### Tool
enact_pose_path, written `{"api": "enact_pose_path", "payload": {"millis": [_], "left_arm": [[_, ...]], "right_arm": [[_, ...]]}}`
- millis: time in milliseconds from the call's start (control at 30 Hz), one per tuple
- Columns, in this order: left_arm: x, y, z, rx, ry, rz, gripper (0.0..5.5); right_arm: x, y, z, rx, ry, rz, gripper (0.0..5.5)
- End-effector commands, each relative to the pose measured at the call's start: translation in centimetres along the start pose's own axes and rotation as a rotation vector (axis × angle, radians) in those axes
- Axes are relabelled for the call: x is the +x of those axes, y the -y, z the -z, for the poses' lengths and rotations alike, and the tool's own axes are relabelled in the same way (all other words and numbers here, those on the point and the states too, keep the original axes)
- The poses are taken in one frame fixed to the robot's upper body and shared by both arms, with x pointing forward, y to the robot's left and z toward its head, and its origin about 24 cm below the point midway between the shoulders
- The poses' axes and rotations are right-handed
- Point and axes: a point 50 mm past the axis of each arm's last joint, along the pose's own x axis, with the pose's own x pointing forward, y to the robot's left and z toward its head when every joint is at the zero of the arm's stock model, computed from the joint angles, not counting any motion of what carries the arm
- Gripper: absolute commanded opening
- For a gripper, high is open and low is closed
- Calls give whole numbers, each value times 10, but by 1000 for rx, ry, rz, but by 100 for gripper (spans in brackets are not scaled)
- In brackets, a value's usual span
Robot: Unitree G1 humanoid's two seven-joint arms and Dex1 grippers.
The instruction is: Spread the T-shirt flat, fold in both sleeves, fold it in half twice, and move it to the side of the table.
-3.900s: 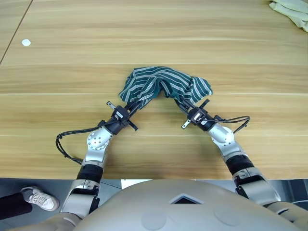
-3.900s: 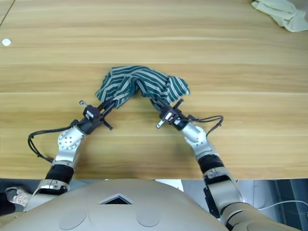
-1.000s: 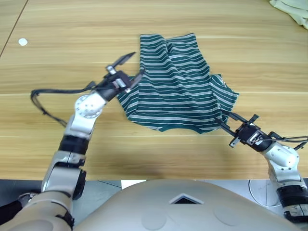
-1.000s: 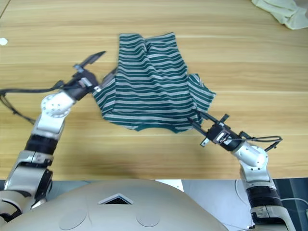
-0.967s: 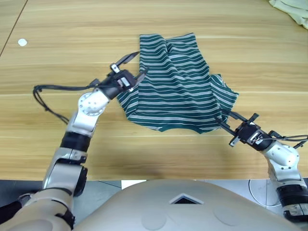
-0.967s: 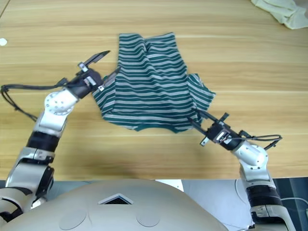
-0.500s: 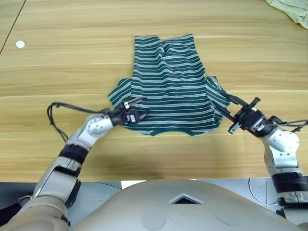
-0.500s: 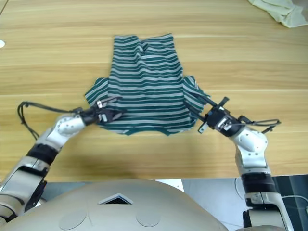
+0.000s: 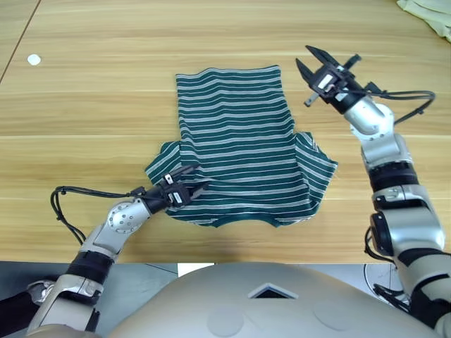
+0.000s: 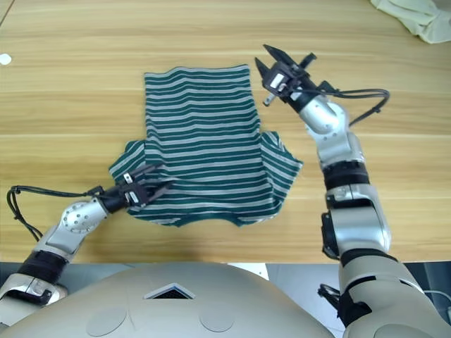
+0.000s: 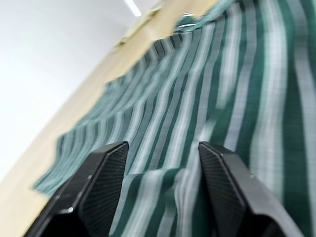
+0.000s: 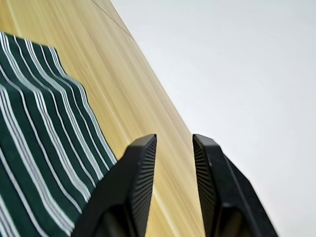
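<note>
The green T-shirt with white stripes (image 9: 236,144) lies spread on the wooden table (image 9: 84,105), hem at the far side, collar toward me, and both sleeves slightly bunched. My left gripper (image 9: 190,189) rests low at the near left, on the shirt by the left sleeve. It is open, and striped cloth (image 11: 207,84) lies between its fingers (image 11: 94,192). My right gripper (image 9: 323,65) hovers above the table just off the shirt's far right corner, open with nothing in it. The right wrist view has that gripper (image 12: 174,140) over bare wood beside the shirt's edge (image 12: 34,123).
A pale beige cloth (image 9: 426,14) lies at the far right corner of the table. A small white dot (image 9: 34,60) marks the far left. The table's front edge (image 9: 211,262) runs just behind my left arm.
My right gripper has left the right sleeve and swung up to the shirt's far right corner. The shirt lies wider and flatter. My left gripper stays at the near left of the shirt.
</note>
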Motion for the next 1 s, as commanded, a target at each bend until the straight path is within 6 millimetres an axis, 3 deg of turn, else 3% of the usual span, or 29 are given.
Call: {"api": "enact_pose_path", "payload": {"millis": [33,100,200,267,367,467,567,800,1000], "left_arm": [[-7,-22,3,58,-46,-117,265],[-15,-25,1,105,-68,-106,265],[-24,-16,-22,104,34,-34,265],[-23,-11,-43,59,162,-4,265],[-17,-27,-57,8,291,-95,265],[-10,-56,-54,-29,337,-295,265],[-9,-65,-51,-58,350,-379,265],[-8,-73,-45,-96,339,-454,265],[-10,-79,-26,-100,222,-504,265]], "right_arm": [[-6,-10,3,-15,7,-28,133],[-13,-18,7,-27,-3,-54,133],[-12,-24,14,-54,-45,-71,133],[-2,-25,18,-54,-82,-70,133],[19,-34,25,-55,-186,-136,133],[25,-61,39,-80,-384,-312,133],[23,-70,45,-108,-453,-362,133],[12,-72,57,-58,-554,-375,133],[10,-49,67,37,-677,-207,133]]}}
